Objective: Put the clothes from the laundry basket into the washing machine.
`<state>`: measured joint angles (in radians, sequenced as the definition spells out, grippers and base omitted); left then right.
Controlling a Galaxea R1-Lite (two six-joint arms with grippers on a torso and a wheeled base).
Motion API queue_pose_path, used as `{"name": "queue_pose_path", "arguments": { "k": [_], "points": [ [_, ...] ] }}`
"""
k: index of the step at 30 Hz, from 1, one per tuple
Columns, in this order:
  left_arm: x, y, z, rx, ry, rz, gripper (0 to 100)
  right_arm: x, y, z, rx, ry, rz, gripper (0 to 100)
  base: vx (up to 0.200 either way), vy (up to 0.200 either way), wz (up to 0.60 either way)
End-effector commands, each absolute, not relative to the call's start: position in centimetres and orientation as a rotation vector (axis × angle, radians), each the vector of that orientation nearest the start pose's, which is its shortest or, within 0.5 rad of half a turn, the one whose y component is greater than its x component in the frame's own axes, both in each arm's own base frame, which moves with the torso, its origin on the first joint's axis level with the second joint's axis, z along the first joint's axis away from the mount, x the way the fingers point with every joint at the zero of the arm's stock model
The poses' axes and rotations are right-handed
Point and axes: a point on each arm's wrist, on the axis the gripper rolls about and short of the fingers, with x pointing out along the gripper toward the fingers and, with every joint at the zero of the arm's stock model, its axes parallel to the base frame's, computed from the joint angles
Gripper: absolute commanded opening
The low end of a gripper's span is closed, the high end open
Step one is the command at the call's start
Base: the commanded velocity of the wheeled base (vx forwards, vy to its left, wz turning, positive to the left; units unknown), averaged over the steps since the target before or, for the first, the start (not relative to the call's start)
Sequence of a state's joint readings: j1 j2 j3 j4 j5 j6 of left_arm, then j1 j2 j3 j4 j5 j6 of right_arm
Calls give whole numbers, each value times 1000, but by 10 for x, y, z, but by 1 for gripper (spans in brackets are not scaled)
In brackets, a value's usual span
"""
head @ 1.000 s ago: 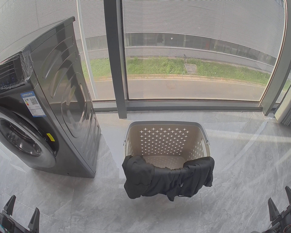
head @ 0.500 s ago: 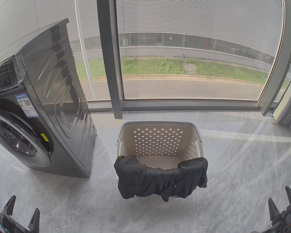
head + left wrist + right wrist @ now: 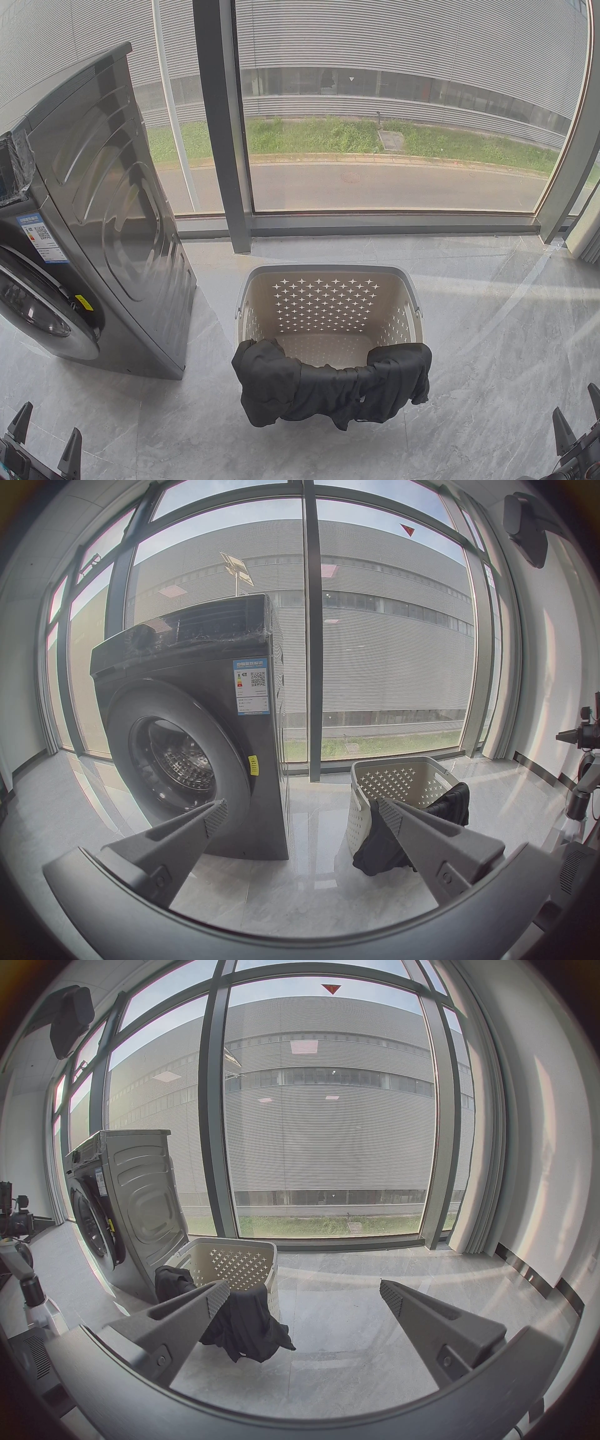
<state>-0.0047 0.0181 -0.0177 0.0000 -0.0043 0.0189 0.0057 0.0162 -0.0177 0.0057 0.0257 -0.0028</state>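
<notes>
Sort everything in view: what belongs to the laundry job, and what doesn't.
Job:
laundry basket
black garment, draped over its near rim
washing machine

Not the job:
window pillar
grey floor

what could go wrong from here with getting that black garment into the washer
1. The black garment hangs over the near rim of the laundry basket, mostly outside; a shallow pinch may drop it on the floor or drag the basket.
2. The front of the washing machine is turned away from the basket, so trailing cloth may snag at its opening. The left tool and right tool, both open, are not yet near the garment.
</notes>
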Motion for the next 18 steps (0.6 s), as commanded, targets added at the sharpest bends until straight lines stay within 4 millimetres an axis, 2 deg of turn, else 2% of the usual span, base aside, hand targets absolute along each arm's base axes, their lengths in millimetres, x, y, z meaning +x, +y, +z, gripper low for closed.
{"name": "queue_pose_path", "arguments": {
  "k": [1,3,9,18],
  "points": [
    [-23,0,76,17,-2,-9,100,-23,0,75,-3,5,32,100,0,0,0],
    [-23,0,76,17,-2,-9,100,-23,0,75,-3,6,32,100,0,0,0],
    [-23,0,76,18,-2,-9,100,-23,0,75,-3,6,32,100,200,0,0],
    [-23,0,76,17,-2,-9,100,-23,0,75,-1,5,32,100,0,0,0]
  ]
}}
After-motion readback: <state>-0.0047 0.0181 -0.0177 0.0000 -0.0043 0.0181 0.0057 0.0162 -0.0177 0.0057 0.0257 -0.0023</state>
